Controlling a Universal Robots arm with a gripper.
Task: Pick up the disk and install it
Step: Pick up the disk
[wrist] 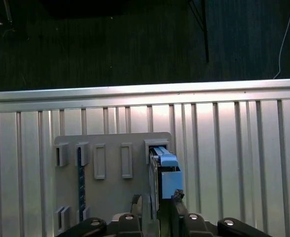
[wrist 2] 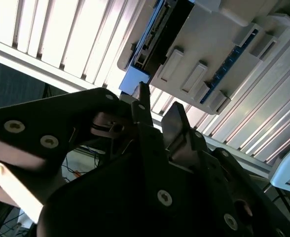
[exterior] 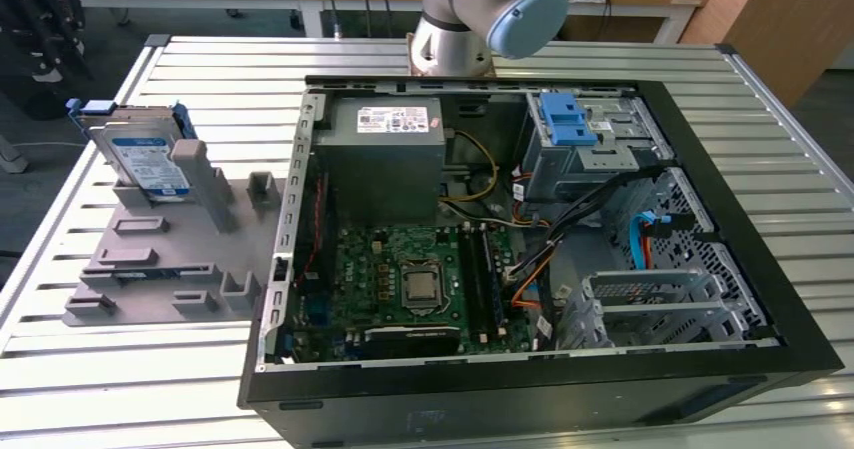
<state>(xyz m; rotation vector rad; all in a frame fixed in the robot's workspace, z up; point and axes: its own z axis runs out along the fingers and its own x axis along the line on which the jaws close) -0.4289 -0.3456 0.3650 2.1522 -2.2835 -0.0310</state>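
The disk [exterior: 147, 159], silver with a white-and-blue label and a blue bracket, stands on edge in a grey holder [exterior: 160, 269] at the exterior view's left. In the first wrist view I look down on the disk's thin edge [wrist: 164, 165], with my gripper [wrist: 156, 198] in line with it, one dark fingertip showing on each side. In the second wrist view the disk [wrist 2: 152, 34] and holder [wrist 2: 209, 44] lie well beyond my gripper [wrist 2: 159, 113]. The fingers stand apart with nothing between them.
An open black computer case [exterior: 747, 199] lies on the slatted metal table [exterior: 214, 59], to the exterior view's right of the holder. Inside are a grey power-supply box [exterior: 387, 149], a motherboard [exterior: 414, 279] and a drive cage with blue tabs [exterior: 574, 119]. The arm's base [exterior: 461, 29] stands behind the case.
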